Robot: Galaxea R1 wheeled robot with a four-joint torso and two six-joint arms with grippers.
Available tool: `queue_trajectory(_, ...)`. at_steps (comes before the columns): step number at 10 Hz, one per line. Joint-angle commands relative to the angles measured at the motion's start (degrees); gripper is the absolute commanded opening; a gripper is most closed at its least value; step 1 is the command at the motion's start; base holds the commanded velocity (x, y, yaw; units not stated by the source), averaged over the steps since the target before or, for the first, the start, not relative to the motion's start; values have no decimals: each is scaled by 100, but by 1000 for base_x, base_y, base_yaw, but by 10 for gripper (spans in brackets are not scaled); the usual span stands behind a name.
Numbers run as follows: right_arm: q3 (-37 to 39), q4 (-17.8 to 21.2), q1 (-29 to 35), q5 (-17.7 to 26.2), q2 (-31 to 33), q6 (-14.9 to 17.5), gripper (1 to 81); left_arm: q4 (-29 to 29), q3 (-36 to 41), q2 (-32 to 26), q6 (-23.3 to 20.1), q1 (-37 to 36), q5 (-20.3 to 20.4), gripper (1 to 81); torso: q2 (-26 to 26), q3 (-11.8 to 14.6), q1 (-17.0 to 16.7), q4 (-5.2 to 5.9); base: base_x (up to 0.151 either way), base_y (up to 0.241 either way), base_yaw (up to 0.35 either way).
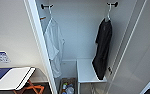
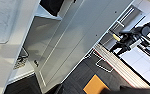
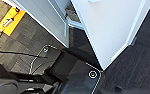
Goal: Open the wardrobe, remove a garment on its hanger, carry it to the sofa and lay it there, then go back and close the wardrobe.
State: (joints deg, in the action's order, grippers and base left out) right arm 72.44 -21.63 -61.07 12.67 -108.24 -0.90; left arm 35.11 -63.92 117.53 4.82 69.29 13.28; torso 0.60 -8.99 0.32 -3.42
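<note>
The wardrobe stands open in front of me in the head view, its left door and right door swung wide. Inside on the right, the garment, a limp black shirt, hangs on its pale hanger from a dark hook. Its hem reaches down to a white shelf. In the left wrist view the garment's lower edge shows above an open wardrobe door. In the right wrist view a wardrobe door stands over dark carpet.
A white shirt hangs on the wardrobe's left side. A basket of bottles sits on its floor. A folding stand with orange legs is at the left. My dark base is close to the doors.
</note>
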Motion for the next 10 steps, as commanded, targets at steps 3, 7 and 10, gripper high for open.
queue_trajectory(3,717,141,-190,61,-797,-76,811,-487,-1132,825,19,-69,-36,811,2,0,-5,0,0,0,0)
queue_trajectory(7,2115,598,-718,-414,-2274,-191,811,-1006,-2406,1827,160,72,-27,811,2,0,-7,0,0,0,0)
queue_trajectory(10,2441,1140,-771,-607,-2634,-183,811,-1068,-3233,2451,432,54,17,811,2,0,-7,0,0,0,0)
